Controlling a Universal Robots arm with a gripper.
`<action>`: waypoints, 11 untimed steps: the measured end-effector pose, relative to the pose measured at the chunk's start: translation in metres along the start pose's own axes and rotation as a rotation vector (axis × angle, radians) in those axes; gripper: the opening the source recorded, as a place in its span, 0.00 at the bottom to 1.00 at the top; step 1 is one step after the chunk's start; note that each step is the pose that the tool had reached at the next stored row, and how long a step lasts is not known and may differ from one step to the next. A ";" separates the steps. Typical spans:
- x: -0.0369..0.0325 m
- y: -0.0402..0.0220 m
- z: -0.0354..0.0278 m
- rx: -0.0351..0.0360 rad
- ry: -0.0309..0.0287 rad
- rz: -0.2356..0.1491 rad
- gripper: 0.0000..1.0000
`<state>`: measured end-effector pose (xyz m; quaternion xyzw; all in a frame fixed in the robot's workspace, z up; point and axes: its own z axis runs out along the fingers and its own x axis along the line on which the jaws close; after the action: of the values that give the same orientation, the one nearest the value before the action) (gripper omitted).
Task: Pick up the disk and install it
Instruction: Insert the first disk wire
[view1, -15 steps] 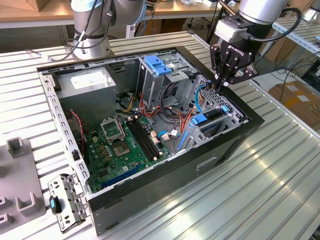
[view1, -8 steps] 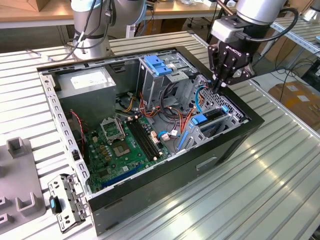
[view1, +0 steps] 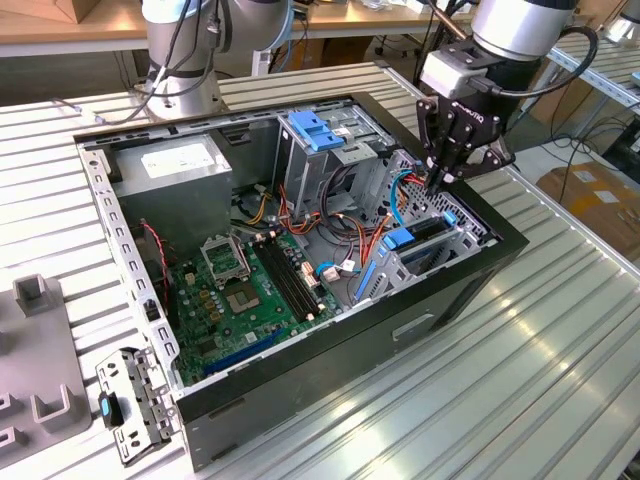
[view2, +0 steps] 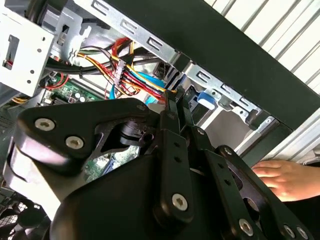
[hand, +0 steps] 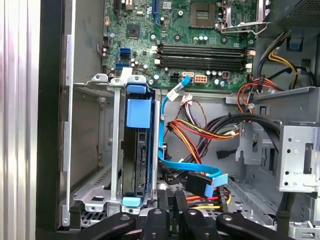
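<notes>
The disk (hand: 142, 160) stands on edge in the low drive cage (hand: 92, 200) at the case's front corner, its blue carrier (hand: 138, 112) showing at both ends. In the exterior view the disk (view1: 424, 231) sits in that cage near the case's right wall. My gripper (view1: 437, 181) hangs just above the cage's far end, over the red and blue cables (view1: 405, 190). Its fingers (hand: 163, 202) are shut side by side on something thin, a little apart from the carrier. In the second wrist view the gripper (view2: 176, 106) points at the carrier's blue tab (view2: 205, 98).
A grey power supply (view1: 175, 170) and a tall metal cage with a blue bracket (view1: 315, 130) fill the case's far side, above the motherboard (view1: 240, 290). A person's hand (view2: 277, 177) rests outside the case wall. Grey fixtures (view1: 40, 350) and a metal bracket (view1: 130, 405) lie on the exterior view's left.
</notes>
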<state>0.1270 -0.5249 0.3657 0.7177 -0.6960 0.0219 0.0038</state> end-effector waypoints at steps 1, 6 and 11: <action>-0.0001 0.0014 0.0002 0.0029 0.0003 0.000 0.17; 0.0037 0.0086 0.0032 0.0197 0.0007 0.001 0.17; 0.0139 0.0113 0.0061 0.0212 0.0010 0.001 0.17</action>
<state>0.1162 -0.5394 0.3599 0.7175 -0.6960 0.0296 -0.0035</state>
